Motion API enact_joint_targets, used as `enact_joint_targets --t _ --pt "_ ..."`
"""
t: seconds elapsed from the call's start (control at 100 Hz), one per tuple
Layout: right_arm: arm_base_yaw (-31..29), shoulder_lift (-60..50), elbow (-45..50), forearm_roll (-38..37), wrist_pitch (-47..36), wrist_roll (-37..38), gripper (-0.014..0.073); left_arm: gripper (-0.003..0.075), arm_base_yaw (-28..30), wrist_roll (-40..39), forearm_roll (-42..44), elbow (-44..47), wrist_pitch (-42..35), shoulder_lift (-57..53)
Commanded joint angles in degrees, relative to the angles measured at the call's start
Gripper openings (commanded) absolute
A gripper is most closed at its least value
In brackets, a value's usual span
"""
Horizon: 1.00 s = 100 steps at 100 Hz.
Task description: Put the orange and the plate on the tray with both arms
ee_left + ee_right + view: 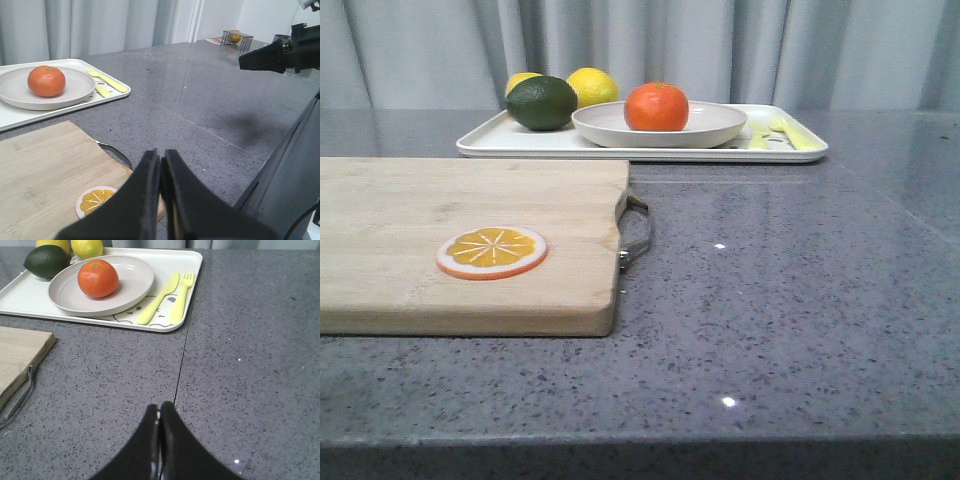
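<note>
The orange [656,107] sits in the off-white plate [715,131], and the plate rests on the white tray [520,143] at the back of the table. The right wrist view also shows the orange [98,278], the plate [135,282] and the tray [187,270]. The left wrist view shows the orange [46,81], the plate [75,90] and the tray [20,117]. My left gripper [161,157] is shut and empty above the cutting board's corner. My right gripper [159,409] is shut and empty over bare table. Neither gripper shows in the front view.
A wooden cutting board [440,220] with a metal handle [638,228] holds an orange slice disc [492,251]. On the tray lie a green fruit [541,102], two lemons [592,86] and a yellow knife and fork [170,295]. My right arm [280,52] shows in the left wrist view.
</note>
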Motion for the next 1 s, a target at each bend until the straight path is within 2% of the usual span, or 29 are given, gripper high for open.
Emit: enact_joint_targets --t 0.0,0.71,0.81,0.99 --pt "0.02 -0.20 -1.34 -0.11 -4.03 -0.59 -0.0067 -0.0020 0.05 -0.18 -0.73 -1.57 -4.54 0.34" --pt "0.02 -0.20 -1.34 -0.11 -4.03 -0.59 -0.0067 -0.0020 0.16 -0.18 0.45 -1.29 -5.69 1.61" --pt "0.02 -0.20 -1.34 -0.11 -4.03 -0.59 -0.0067 -0.0020 3.46 -0.18 3.21 -0.50 -10.95 2.14" --pt "0.02 -0.20 -1.34 -0.11 -4.03 -0.59 -0.0067 -0.0020 14.48 -0.18 6.06 1.14 -18.41 2.28"
